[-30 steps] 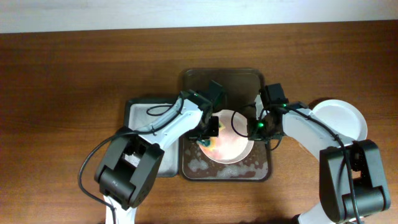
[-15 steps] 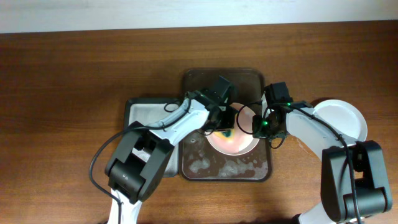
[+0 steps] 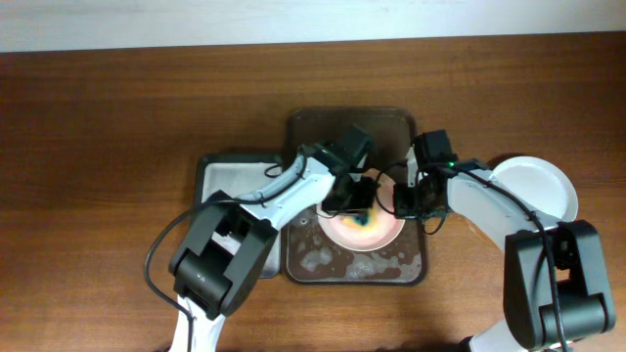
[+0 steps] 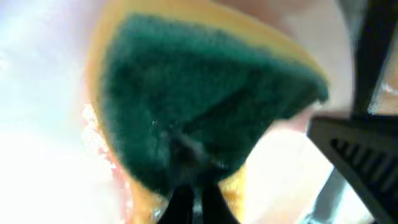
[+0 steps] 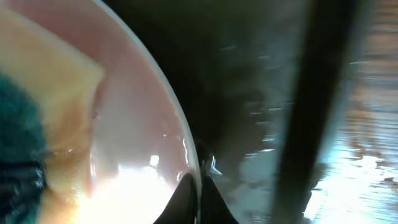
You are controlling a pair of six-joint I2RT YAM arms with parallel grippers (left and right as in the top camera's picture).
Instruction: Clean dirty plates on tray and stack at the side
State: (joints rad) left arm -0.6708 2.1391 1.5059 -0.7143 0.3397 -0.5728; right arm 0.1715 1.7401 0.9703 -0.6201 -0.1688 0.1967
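Left gripper (image 4: 193, 202) clamps sponge (image 4: 199, 99) onto plate (image 3: 380, 233), frame centre; right gripper (image 5: 199, 193) pinches its rim. Tray (image 3: 313, 122) beneath; second plate (image 3: 536, 188) at right.

- Two plates show from overhead: a pinkish plate (image 3: 380, 233) and a white plate (image 3: 536, 186); whether the white one is a single plate or a stack cannot be told.
- Two trays: one dark brown tray (image 3: 323, 127) and one grey tray (image 3: 225, 176).
- One sponge (image 4: 205, 106), green on yellow.
- Two arms, with two grippers: the left gripper (image 3: 358, 207) and the right gripper (image 3: 403, 202).
- One wooden table (image 3: 117, 117).
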